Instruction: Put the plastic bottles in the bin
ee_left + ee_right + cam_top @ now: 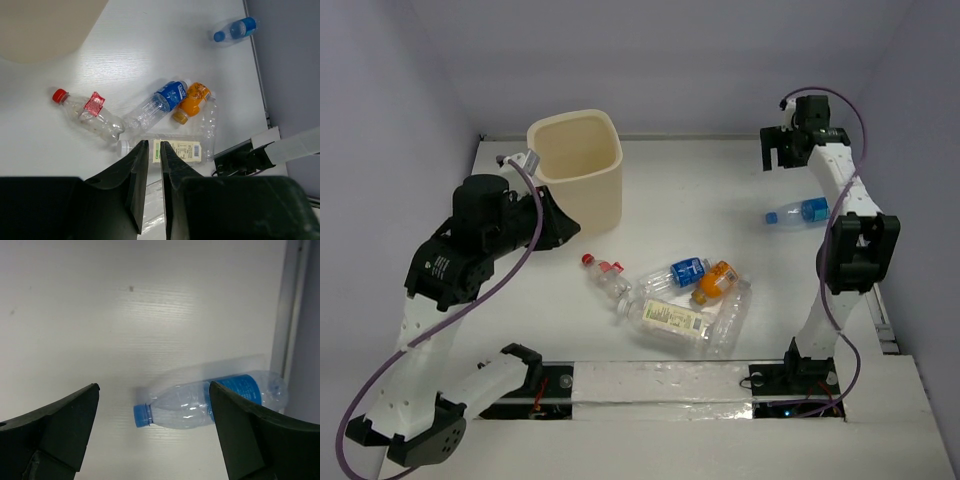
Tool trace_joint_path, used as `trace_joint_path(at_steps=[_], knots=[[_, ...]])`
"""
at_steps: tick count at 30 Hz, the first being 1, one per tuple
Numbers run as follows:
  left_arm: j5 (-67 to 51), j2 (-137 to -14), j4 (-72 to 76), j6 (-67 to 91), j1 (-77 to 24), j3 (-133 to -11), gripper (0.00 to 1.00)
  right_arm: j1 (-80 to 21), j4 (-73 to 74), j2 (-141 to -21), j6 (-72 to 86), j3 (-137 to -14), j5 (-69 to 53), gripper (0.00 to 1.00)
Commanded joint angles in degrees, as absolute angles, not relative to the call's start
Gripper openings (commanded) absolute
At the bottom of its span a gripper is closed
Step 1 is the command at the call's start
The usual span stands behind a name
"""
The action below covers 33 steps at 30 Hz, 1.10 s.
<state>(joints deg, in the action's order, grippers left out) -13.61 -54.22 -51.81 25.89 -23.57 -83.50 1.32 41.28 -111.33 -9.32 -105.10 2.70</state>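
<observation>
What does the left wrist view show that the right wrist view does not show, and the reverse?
Only the left wrist view: a corner of the bin, the red-capped bottle, a blue-labelled bottle, the orange bottle, the pale-labelled bottle, and the left gripper, nearly closed and empty. Only the right wrist view: the right gripper, wide open above the table. Both: the lone blue-capped bottle lying near the table's edge.
</observation>
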Motion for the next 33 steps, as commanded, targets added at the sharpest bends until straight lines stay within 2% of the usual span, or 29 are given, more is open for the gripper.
trace_joint_path(at_steps=[1,6,9,15,22,31,32,33], knots=[[-14.5,-51.8,-48.8,27.4,-23.8,-84.0,0.12,1.9,40.0,-108.7,-4.7,-105.0,8.9,0.97],[-15.4,-48.6,-48.0,28.3,-23.8,-82.4,0.13,6.1,32.3,-95.7,16.4,-87.2,16.9,0.98],[-16.8,-47.2,-47.1,28.2,-23.8,-81.0,0.13,8.9,32.1,-92.0,25.4,-82.6,20.8,1.0],[-17.6,-43.0,-46.2,27.8,-23.8,-78.6,0.14,11.9,36.3,-90.4,33.3,-78.4,22.8,1.0],[-17.7,-40.3,-46.4,26.9,-23.8,-78.0,0.15,14.9,41.3,-99.0,36.5,-81.2,20.1,1.0],[-15.9,-39.0,-47.6,27.5,-23.8,-74.4,0.23,15.5,47.0,-107.9,36.9,-83.5,19.0,0.87],[-15.1,-39.0,-47.8,28.0,-23.8,-72.9,0.26,15.5,46.7,-108.4,37.1,-82.8,18.7,0.83],[-14.6,-39.0,-48.2,28.7,-23.8,-72.1,0.27,15.5,46.7,-108.7,37.4,-81.9,18.5,0.74]])
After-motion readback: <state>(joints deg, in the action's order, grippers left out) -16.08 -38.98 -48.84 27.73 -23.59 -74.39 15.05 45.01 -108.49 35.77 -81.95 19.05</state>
